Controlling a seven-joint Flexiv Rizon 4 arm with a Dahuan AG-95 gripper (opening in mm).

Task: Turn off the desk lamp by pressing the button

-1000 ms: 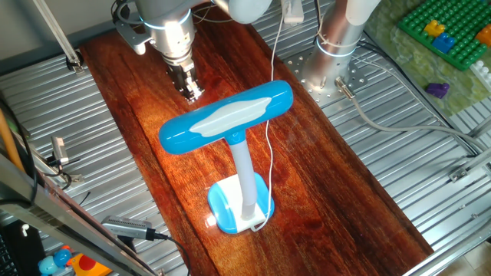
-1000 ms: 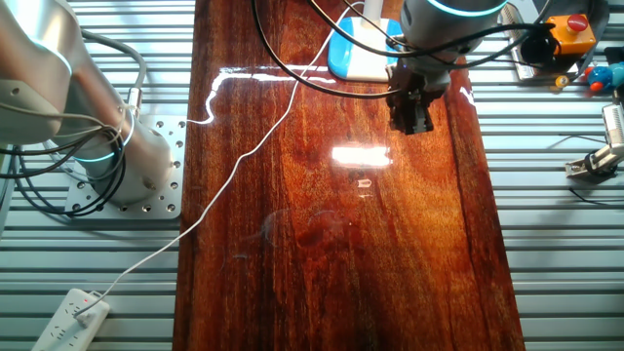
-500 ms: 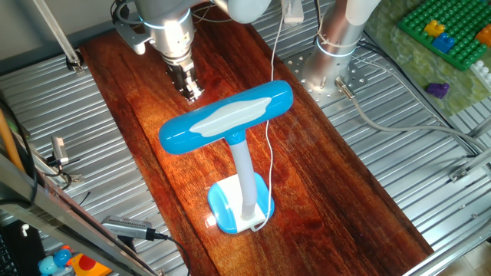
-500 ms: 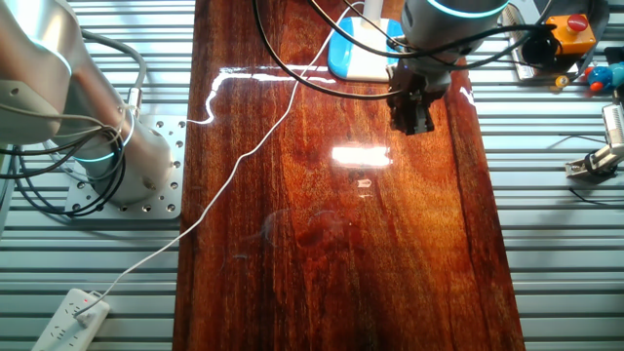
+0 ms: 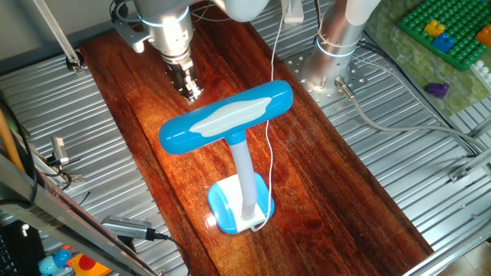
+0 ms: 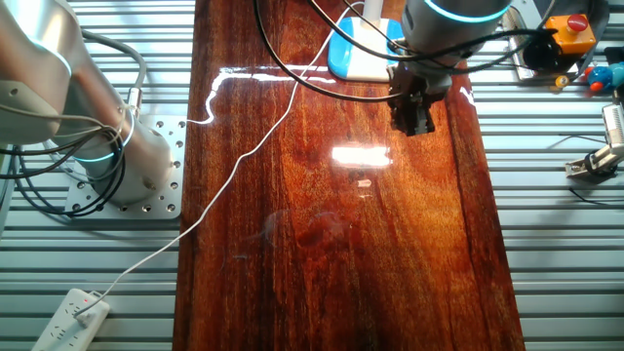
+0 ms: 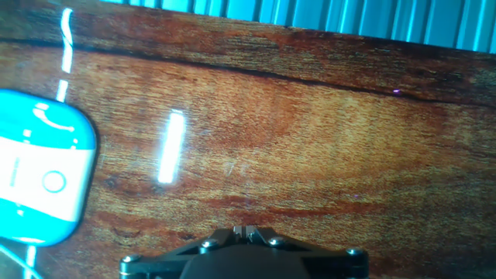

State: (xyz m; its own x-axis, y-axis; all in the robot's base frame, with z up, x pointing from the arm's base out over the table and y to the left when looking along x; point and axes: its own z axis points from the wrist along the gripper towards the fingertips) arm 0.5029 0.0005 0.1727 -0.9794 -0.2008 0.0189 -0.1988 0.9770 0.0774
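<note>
Bright blue and white plastic desk lamp stands upright mid-length on the dark red-brown wooden counter. Its long oval head hides part of the slim white stem in one fixed view. In the other fixed view only the blue base shows at the top edge, partly behind the arm and black cables. Hand view cuts the base off at the left border.

Small round white button with a thin ring outline sits on the white base plate. It's readable only in the hand view; in both fixed views too small or hidden.

Gripper hangs over bare wood beyond the lamp head, well apart from the base. Nothing held. In the hand view the fingers look closed tip to tip at the bottom edge, with the button off to their left, not under them.
</note>
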